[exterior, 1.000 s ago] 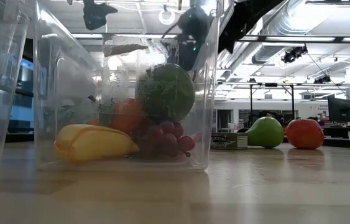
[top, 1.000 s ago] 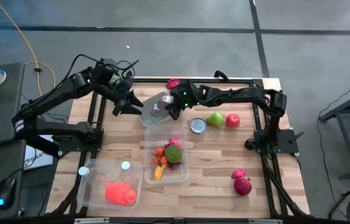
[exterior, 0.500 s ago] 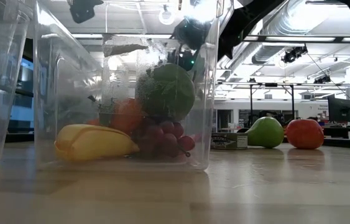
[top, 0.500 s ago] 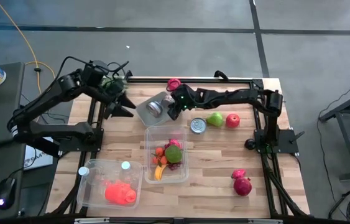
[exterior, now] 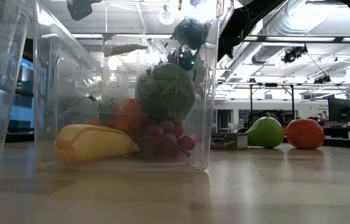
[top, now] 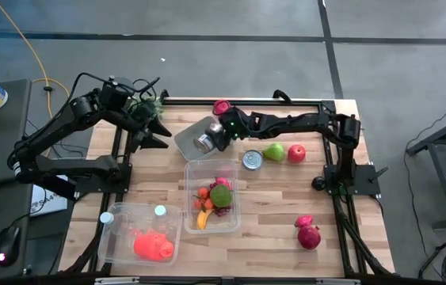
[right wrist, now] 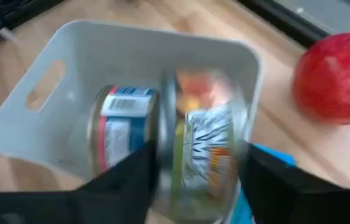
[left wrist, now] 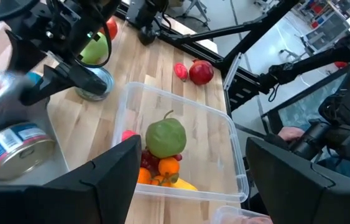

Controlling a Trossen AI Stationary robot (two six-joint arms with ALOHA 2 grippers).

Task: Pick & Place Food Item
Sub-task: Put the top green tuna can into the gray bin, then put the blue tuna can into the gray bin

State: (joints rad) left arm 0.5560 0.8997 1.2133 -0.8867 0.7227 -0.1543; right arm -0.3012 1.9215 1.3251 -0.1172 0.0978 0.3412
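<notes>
- Fruit near the front edge: a clear container (top: 139,234) at near left holds something red-orange, and a dark red fruit (top: 308,234) lies loose at near right.
- Mid-table, an open clear tub (top: 211,198) already holds a green apple (top: 221,194), grapes, an orange piece and a banana (so part of the sorting looks done).
- Beyond the tub, a tin can (top: 253,161), a green pear (top: 274,151) and a red apple (top: 296,153) sit in a row on the bare wood, not yet placed.
- Farther back, a grey bin (top: 195,136) lies left of centre; the right wrist view shows one labelled can lying inside it.
- Right gripper (top: 219,136) is at the bin's right edge, with a second can (right wrist: 202,155) blurred between its fingers (right wrist: 125,183); the fingers stand part open, and I cannot tell whether they grip the can or have let it go into the bin.
- Left gripper (top: 150,131) hangs at the far left, just beside the bin, jaws apart and holding nothing.
- Judging by this, the canned goods are partly binned, with one can and several fruits left to move.
</notes>
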